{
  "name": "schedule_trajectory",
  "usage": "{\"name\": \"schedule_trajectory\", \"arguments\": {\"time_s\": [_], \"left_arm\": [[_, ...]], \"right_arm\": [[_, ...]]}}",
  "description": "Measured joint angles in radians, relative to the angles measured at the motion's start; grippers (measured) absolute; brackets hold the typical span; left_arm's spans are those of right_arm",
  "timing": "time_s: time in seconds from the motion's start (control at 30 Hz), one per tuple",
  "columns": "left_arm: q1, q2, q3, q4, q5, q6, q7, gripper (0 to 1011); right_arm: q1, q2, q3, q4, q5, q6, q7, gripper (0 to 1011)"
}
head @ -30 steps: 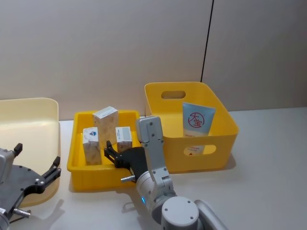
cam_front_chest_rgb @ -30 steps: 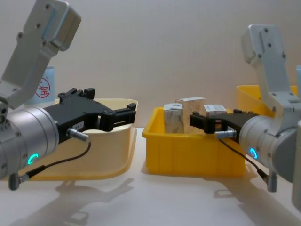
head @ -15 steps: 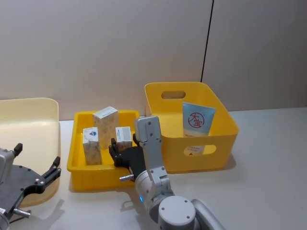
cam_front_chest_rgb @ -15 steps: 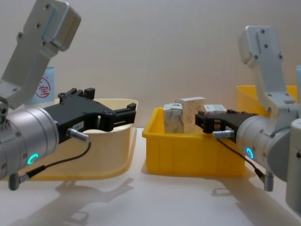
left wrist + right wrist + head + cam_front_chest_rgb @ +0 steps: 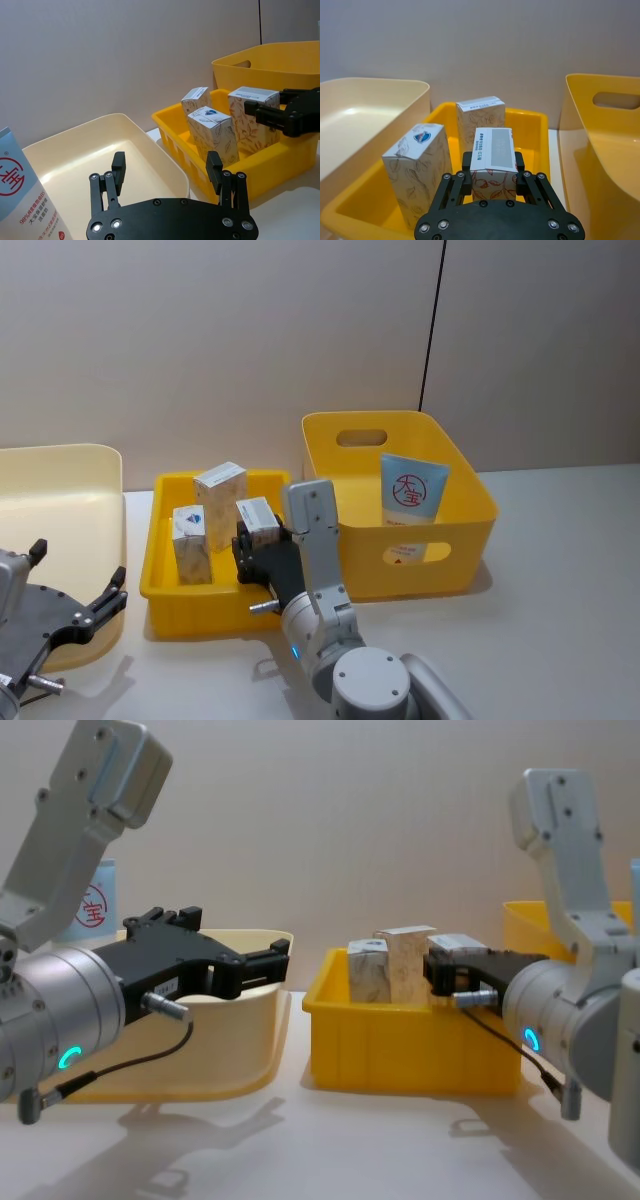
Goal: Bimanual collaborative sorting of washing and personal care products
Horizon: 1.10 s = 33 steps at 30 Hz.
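Looks like a lab or robot test bay: a bare white table (image 5: 560, 580) pushed against plain grey-beige wall panels (image 5: 220, 350) with one dark seam, and nothing homely about it. Plastic bins sit lined up as in a staged trial, a cream tub (image 5: 60, 500), a shallow yellow tray (image 5: 160, 590) and a deep yellow bin (image 5: 470, 500).
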<state>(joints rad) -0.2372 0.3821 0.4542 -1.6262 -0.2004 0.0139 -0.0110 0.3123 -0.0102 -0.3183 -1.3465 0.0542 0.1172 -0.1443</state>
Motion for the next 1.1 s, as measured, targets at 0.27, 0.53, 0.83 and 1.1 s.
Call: {"name": "schedule_trajectory", "arguments": {"time_s": [0.27, 0.53, 0.83, 1.1], "left_arm": [[0.000, 0.000, 0.000, 0.000, 0.000, 0.000, 0.000, 1002], [0.000, 0.000, 0.000, 0.000, 0.000, 0.000, 0.000, 1002], [0.000, 0.000, 0.000, 0.000, 0.000, 0.000, 0.000, 1002], [0.000, 0.000, 0.000, 0.000, 0.000, 0.000, 0.000, 1002]], "right_arm": [[-0.004, 0.009, 0.005, -0.031, 0.009, -0.047, 0.037, 445], [-0.001, 0.015, 0.023, -0.077, 0.037, -0.119, 0.085, 445], [0.006, 0.019, 0.058, -0.128, 0.055, -0.187, 0.104, 445], [-0.006, 0.027, 0.107, -0.184, 0.048, -0.223, 0.081, 445]]}}
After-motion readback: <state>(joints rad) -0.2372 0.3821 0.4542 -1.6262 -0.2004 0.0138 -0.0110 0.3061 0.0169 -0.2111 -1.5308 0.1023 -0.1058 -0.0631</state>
